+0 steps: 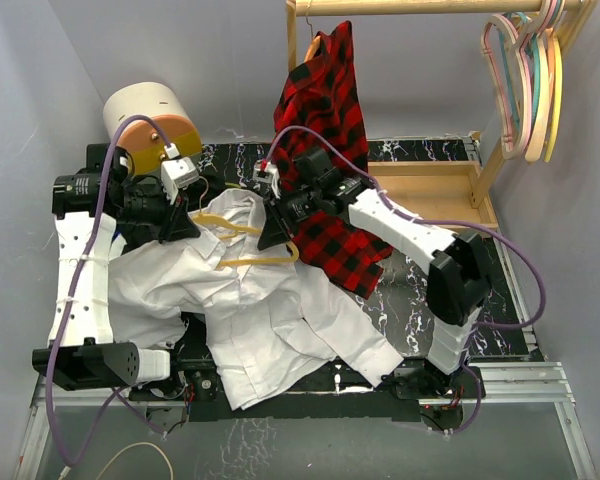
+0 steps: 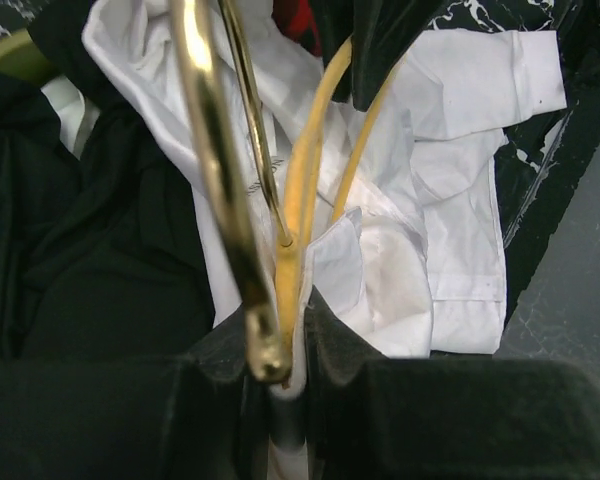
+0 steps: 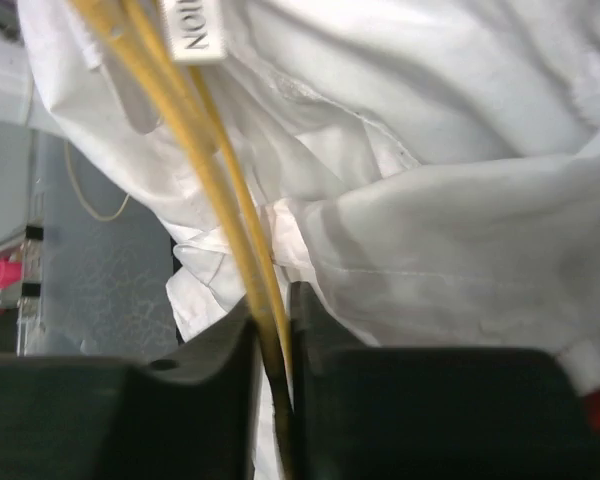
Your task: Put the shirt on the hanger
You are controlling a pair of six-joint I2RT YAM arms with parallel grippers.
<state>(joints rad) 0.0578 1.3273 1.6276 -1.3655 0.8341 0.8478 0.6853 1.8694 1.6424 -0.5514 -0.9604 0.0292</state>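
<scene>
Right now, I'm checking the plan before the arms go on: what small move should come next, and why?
Probably nudge the hanger into the shirt at its neck. The left gripper and right gripper are shut on its yellow frame, yet much of it shows bare on top of the cloth, so only one shoulder looks seated.

The black marbled table (image 1: 412, 295) carries the rumpled white shirt (image 1: 270, 320) and a wooden rack (image 1: 430, 185).

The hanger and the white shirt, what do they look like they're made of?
The hanger looks like smooth pale yellow plastic, going by its thin glossy rods; its hook seems shiny, reflective metal. The shirt is thin matte cloth, limp and creased.
</scene>
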